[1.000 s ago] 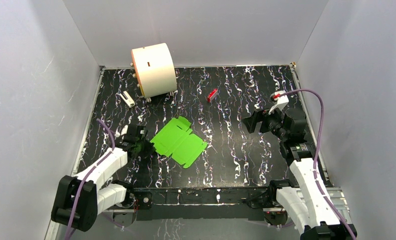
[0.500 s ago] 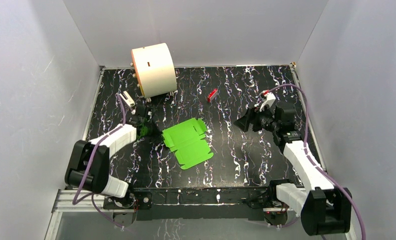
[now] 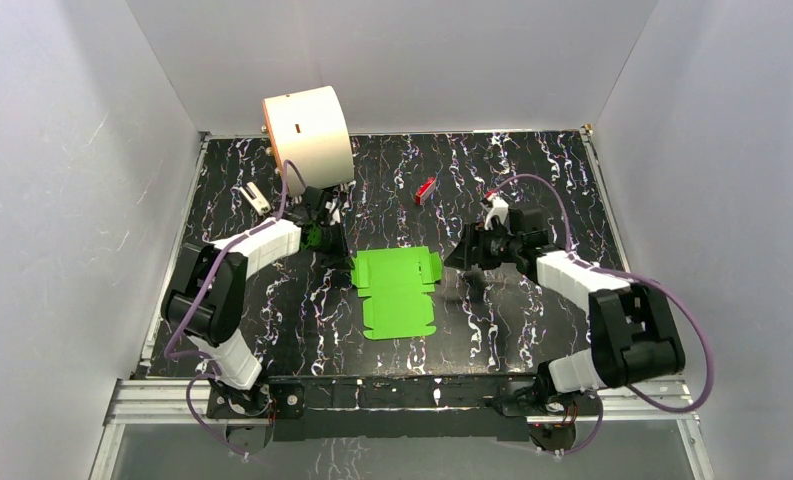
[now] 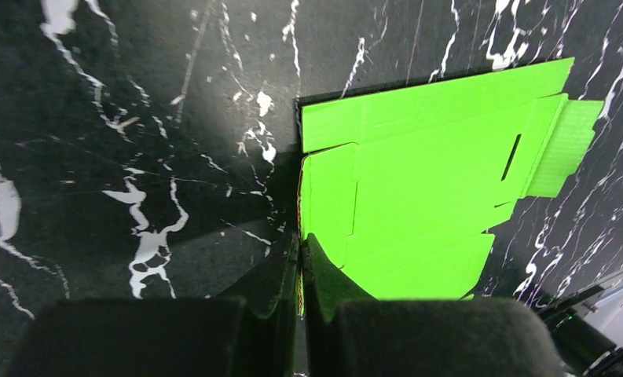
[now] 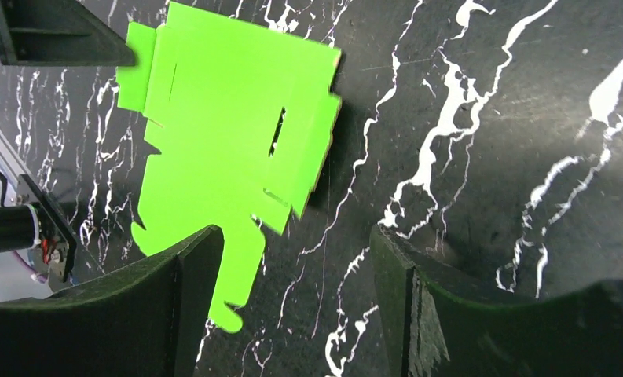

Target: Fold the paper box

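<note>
My left hand [image 4: 300,263] is pinched shut on the left edge of the box [image 3: 397,292] (as far as the wrist view shows, the green card runs straight into the seam between my fingers). Over the last second that arm has swung inward and a little toward the back. The box has come with it, sliding from left of centre to the middle of the tabletop [image 3: 512,320]. It has also turned, so its long side now runs roughly front to back. It is a flat, creased sheet with its flaps spread and none raised.

My right arm has reached in from the right side meanwhile. My right hand [image 5: 296,236] now sits just beside the box's far right corner. Its jaws have drawn in a little but stand wide apart, with nothing between them.

I take this as positioning, not folding. The sheet now lies between both hands (where each can reach a side), and no crease has been worked yet. I judge the next move is for my left hand to let go of the sheet, before my right hand closes.
</note>
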`<state>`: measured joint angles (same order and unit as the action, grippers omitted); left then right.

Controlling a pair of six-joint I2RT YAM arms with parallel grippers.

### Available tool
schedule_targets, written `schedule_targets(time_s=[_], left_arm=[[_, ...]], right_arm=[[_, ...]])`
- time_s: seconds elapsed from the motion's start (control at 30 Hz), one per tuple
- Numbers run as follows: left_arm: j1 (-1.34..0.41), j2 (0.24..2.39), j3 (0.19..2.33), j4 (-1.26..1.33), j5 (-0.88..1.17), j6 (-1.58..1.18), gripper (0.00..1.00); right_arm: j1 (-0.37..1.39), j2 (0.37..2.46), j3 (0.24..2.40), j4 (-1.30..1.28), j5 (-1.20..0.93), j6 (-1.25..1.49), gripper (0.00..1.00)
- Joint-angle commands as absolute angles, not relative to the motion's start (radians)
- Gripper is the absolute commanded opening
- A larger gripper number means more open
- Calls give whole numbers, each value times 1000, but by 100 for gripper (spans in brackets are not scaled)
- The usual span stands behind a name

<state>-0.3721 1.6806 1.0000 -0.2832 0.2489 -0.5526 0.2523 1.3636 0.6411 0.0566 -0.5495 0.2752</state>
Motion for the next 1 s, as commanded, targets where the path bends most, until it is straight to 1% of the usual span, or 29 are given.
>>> schedule_targets(time_s=[0.0,0.13,0.17,0.33,0.37,0.67,0.9,0.97], left_arm=[[-388,1701,1051,-342,288,-504,0],[-388,1709,1064,-341,275,-523,0],[-388,1707,1065,-341,273,-528,0],[-387,1694,1061,-337,266,-535,16],[-385,1694,1062,-337,267,-535,17],[-381,1748,1079,-337,306,-537,23],[-380,1746,1069,-330,323,-544,24],[-380,1739,1056,-319,327,-551,24]], right_arm=[[290,1462,727,164,-523,292,76],[310,1544,753,182,-507,295,74],[312,1558,759,182,-508,299,72],[325,1584,766,195,-509,303,70],[325,1588,768,195,-508,301,70],[328,1643,782,200,-533,300,69],[328,1663,773,227,-551,313,62],[328,1671,773,229,-556,316,59]])
